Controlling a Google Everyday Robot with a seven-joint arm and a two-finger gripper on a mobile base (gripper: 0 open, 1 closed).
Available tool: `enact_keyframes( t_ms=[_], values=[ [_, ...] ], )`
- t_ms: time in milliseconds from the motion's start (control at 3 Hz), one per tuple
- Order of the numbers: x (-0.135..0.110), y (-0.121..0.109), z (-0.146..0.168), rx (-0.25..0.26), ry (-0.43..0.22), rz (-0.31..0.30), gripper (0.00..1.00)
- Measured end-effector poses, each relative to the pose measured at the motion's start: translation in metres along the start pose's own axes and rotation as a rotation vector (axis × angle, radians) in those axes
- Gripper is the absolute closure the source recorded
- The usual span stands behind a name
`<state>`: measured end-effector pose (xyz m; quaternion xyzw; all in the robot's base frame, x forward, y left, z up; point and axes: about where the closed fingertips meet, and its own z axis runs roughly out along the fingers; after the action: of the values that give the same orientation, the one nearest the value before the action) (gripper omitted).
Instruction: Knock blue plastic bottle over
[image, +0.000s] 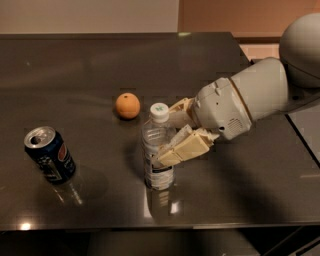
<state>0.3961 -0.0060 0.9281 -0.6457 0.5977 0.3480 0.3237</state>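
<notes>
**Bottle upright between the open fingers**

At the left of the dark bench (100, 60) stands a blue can (50, 155), top open, well apart from everything else. To its right and farther back lies 1 orange (128, 105), near the bottle but not touching it.

The bottle (158, 147) stands on its base near the bench's middle, toward the front edge, just right of the orange. Its right side sits in the gap of the gripper (167, 134), which reaches in from the right. 1 of the 2 fingers (187, 146) lies across the front of the bottle's body, and the other runs behind its shoulder, just below the cap.

The bottle is clear plastic with a faint blue tint. It has a white screw cap (159, 111) and a white label (159, 167) with dark print around its lower half. It is taller than the can, and its reflection shows on the bench below it.

The fingers are cream-coloured and partly open, holding nothing. The front finger overlaps the bottle at the upper part of the label and looks to be touching it. Whether the rear finger touches the bottle cannot be told.

Behind the fingers, the bulky white arm (240, 102) stretches off to the right edge.
</notes>
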Motion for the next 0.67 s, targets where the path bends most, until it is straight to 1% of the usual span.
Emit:
enact_keyframes(
  t_ms=[333,667],
  values=[
    [-0.003,0.001,0.000,-0.004,0.001,0.005,0.64],
    [-0.004,-0.009,-0.013,0.043,0.067,0.028,0.88]
  ],
)
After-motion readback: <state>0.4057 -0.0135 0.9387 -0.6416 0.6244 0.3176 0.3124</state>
